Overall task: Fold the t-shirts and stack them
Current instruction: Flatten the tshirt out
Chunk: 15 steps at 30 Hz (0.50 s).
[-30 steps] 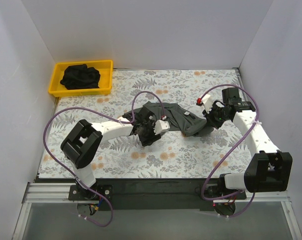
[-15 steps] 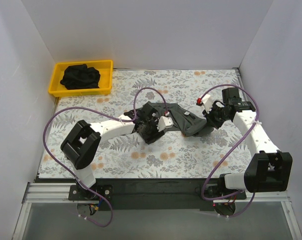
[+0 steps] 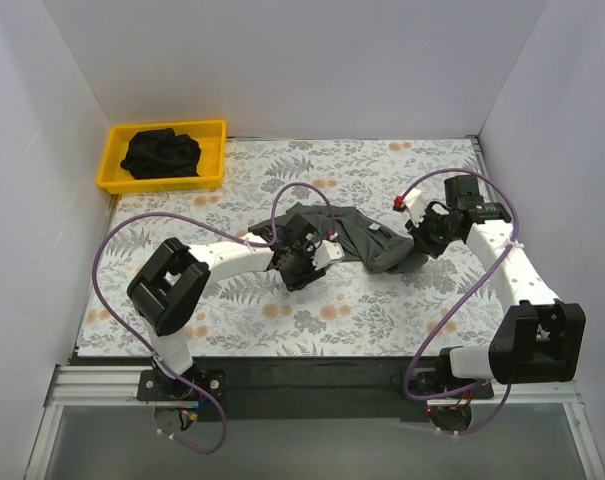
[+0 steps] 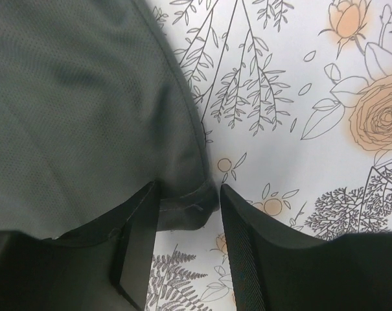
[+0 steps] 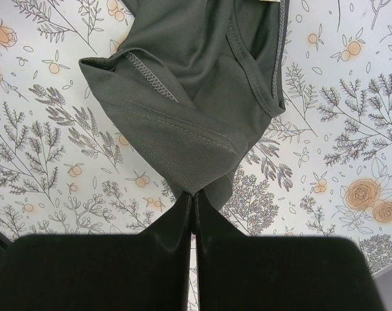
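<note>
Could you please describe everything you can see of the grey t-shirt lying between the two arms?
The t-shirt is dark charcoal-grey, in a fine mesh-like knit with stitched hems and what looks like a neckband. It lies crumpled and unfolded mid-table on the floral table cover, drawn out between the two arms. The right end effector is shut on one bunched corner. A hemmed edge sits between the parted jaws of the left end effector, which looks open.

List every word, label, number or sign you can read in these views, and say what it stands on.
No text can be read in any view.
The grey t-shirt shows only a sliver of a pale tag, cut off at the top edge of the right wrist view, with no print showing.
The yellow tray and the floral tablecloth show no lettering.
</note>
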### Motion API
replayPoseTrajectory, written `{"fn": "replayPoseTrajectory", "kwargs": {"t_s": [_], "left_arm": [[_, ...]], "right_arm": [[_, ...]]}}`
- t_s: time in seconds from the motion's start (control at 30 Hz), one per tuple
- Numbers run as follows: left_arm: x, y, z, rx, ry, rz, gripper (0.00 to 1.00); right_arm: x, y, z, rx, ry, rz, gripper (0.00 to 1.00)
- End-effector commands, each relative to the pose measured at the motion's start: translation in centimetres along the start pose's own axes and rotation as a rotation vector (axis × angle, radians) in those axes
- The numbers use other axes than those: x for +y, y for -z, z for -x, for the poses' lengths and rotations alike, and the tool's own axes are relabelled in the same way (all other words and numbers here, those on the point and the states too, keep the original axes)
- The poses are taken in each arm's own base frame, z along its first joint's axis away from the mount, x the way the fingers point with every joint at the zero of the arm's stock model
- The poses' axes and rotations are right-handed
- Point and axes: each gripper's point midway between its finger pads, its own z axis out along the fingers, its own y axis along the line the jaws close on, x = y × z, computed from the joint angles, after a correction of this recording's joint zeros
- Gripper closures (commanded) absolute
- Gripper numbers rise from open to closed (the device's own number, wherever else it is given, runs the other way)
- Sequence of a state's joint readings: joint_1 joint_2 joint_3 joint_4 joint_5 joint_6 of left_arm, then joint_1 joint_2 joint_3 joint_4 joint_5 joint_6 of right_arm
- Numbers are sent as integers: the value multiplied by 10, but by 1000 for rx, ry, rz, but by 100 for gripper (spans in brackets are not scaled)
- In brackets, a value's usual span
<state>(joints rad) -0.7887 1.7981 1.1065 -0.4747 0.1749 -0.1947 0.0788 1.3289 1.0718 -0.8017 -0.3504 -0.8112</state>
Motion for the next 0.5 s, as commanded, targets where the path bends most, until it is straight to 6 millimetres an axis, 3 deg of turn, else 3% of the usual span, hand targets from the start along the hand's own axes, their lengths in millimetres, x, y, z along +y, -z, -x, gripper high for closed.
{"fn": "replayPoseTrajectory", "kwargs": {"t_s": [0.0, 0.07, 0.17, 0.23, 0.3, 0.33, 0.43, 0.47], "left_arm": [[-5, 0, -20, 58, -18, 2, 61], [-10, 0, -23, 64, -19, -18, 68], [-9, -1, -27, 69, -10, -9, 90], [-1, 9, -11, 20, -5, 28, 100], [9, 23, 7, -30, 25, 56, 100], [25, 45, 29, -90, 42, 92, 100], [61, 92, 53, -182, 120, 167, 100], [77, 116, 73, -245, 132, 211, 100]], "right_arm": [[-6, 4, 11, -32, 7, -9, 99], [-6, 4, 12, -36, 6, -7, 99], [-8, 5, 18, -50, -4, -4, 99], [-10, 7, 24, -64, -13, -8, 99], [-18, 18, 39, -96, -16, -37, 99], [-23, 25, 47, -115, -10, -57, 99], [-38, 56, 81, -199, 16, -138, 99], [-42, 63, 90, -219, 18, -156, 99]]}}
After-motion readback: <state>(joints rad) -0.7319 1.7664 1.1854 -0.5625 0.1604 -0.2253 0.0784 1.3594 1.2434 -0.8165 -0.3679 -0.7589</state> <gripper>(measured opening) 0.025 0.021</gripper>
